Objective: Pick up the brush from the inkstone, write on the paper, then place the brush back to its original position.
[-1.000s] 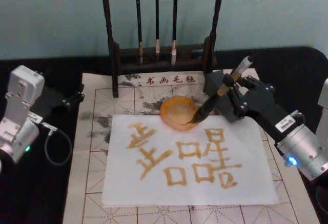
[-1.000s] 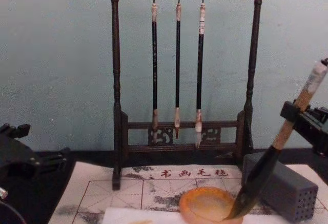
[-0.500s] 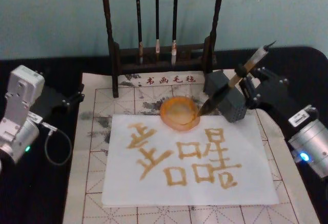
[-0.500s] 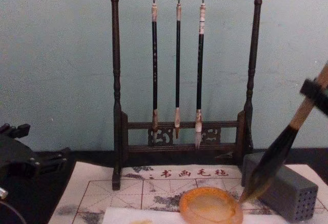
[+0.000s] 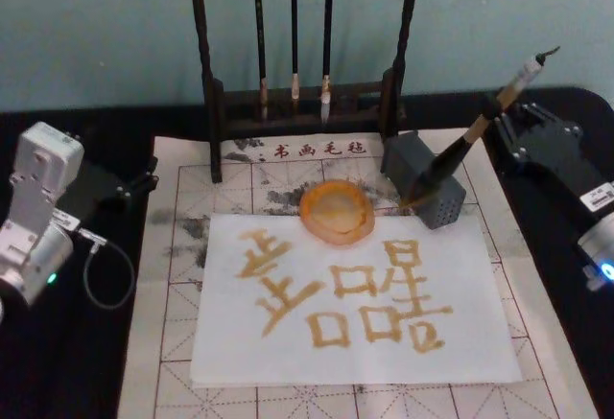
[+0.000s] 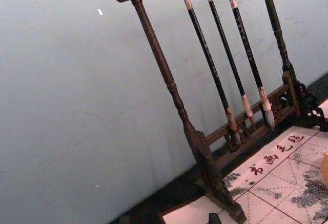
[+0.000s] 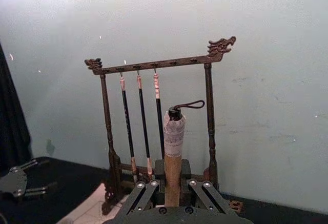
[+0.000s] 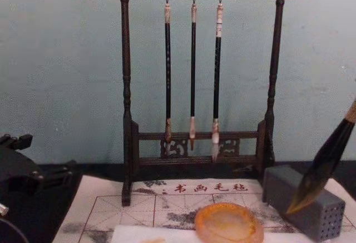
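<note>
Brush [image 5: 475, 131] is being held aloft and tilted by the right gripper [image 5: 504, 112]. The bristle tip is being carried over the grey block [image 5: 401, 158], just right of the inkstone [image 5: 336, 211] and apart from it. In the right wrist view the fingers [image 7: 145, 192] are being pressed against the tan bamboo shaft from both sides, below the white end cap; nothing else is being gripped. The left gripper [image 5: 139, 184] is being parked at the left edge of the felt mat [image 5: 173, 342].

The brush is being judged light and stiff along the shaft, with a smooth round surface that may twist or slip under a loose grip. The bristles are being treated as soft and ink-laden: bending on contact is expected, and anything touched is likely to be marked, including the paper [image 5: 460, 352], already covered with amber characters. Hold is best taken on the bamboo, never on the bristles. The inkstone is being judged shallow and light, and may be pushed aside if struck at its rim.
</note>
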Robot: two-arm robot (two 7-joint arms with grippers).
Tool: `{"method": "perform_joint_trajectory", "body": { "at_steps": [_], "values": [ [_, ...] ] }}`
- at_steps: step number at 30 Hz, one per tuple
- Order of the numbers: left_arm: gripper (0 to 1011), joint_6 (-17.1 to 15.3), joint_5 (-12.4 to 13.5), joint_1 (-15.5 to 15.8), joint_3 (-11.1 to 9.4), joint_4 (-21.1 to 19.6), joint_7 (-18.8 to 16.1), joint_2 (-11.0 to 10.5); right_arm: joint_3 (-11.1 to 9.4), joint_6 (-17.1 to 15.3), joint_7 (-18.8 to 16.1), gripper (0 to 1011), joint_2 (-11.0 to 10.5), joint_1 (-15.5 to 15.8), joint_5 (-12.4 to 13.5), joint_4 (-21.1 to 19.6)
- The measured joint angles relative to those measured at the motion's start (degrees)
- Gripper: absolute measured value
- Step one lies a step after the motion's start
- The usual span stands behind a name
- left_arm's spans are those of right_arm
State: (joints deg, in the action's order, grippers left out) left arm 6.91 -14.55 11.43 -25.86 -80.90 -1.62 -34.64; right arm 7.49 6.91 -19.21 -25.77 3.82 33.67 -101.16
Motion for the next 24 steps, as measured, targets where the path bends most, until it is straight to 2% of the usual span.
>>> {"method": "perform_joint_trajectory", "body": {
  "at_steps": [10,18,24],
  "values": [
    [1001,0.0,0.0,0.0,0.0,0.0,0.0,0.0,-1.6,-0.2,-1.6,195,-2.0,3.8,-2.0,-2.7],
    [1001,0.0,0.0,0.0,0.0,0.0,0.0,0.0,-3.3,-0.5,-3.4,195,-3.8,8.3,-1.7,-5.2],
    [1001,0.0,0.0,0.0,0.0,0.0,0.0,0.0,-4.1,-0.5,-4.6,195,-5.2,10.6,-1.2,-6.5]
  ]
}}
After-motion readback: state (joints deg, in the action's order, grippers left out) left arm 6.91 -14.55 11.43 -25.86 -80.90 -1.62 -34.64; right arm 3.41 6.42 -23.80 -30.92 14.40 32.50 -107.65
